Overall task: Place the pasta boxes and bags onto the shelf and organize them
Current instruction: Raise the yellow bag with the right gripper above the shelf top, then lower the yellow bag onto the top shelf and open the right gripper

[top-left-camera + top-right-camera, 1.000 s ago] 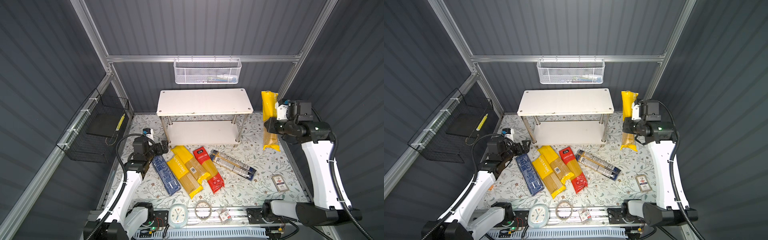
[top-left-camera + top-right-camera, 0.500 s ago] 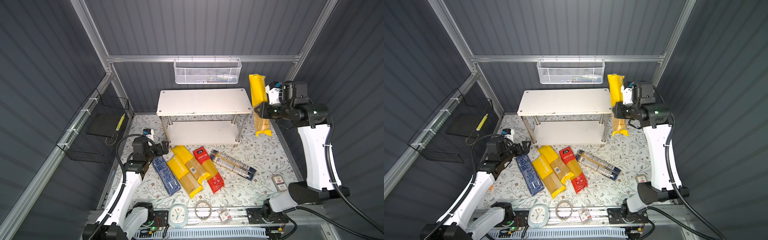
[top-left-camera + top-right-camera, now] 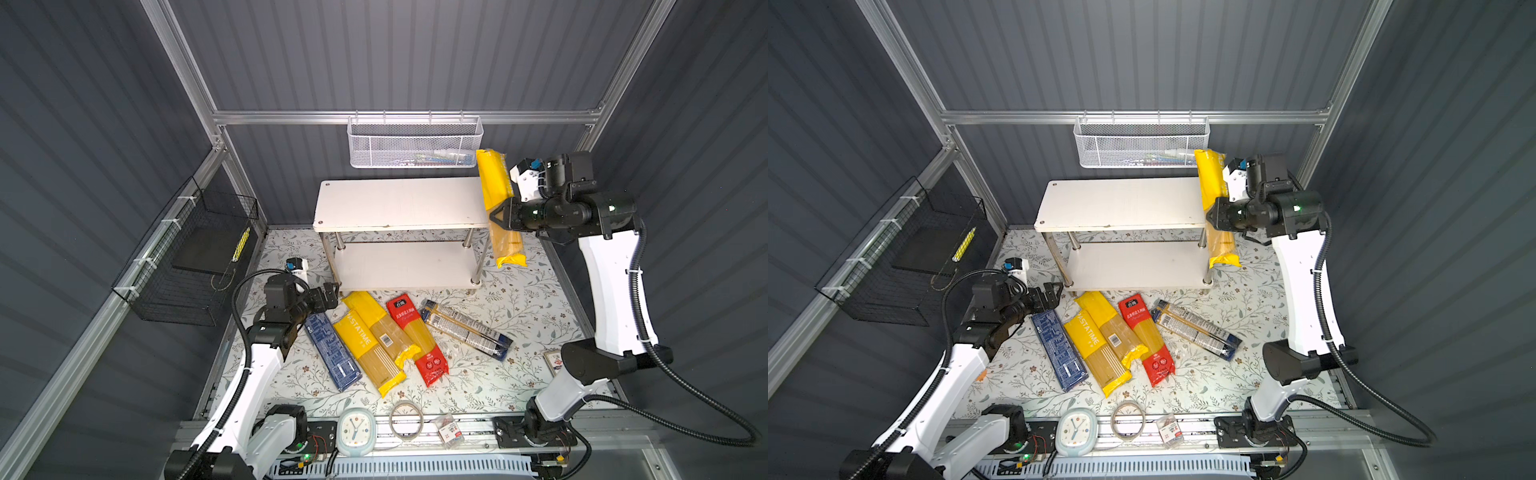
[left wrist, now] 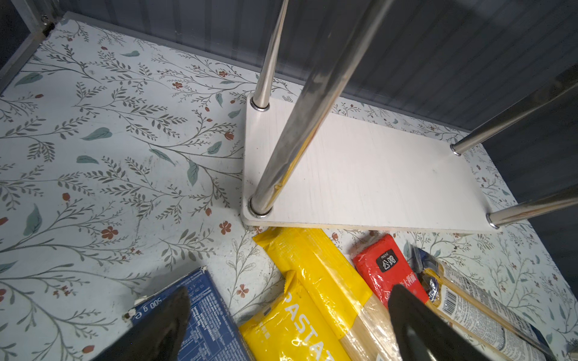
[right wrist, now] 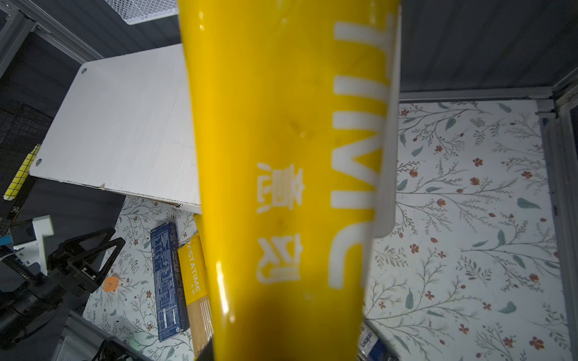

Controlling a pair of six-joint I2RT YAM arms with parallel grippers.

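One yellow bag (image 3: 493, 183) hangs clamped in the right fingers (image 3: 498, 216) beside the top of the shelf (image 3: 395, 203); left fingers (image 4: 162, 328) stand apart, empty. Next, probably, it must be laid flat there.

The shelf (image 3: 399, 203) stands centred near the back edge of the worktop (image 3: 523, 291). Before it, left to right — box (image 3: 332, 353), two PASTATIME bags (image 3: 368, 353), third bag (image 3: 417, 336), end pack (image 3: 465, 330). The held bag (image 3: 492, 183) is aloft at the shelf's right end, in the right gripper (image 3: 495, 216).
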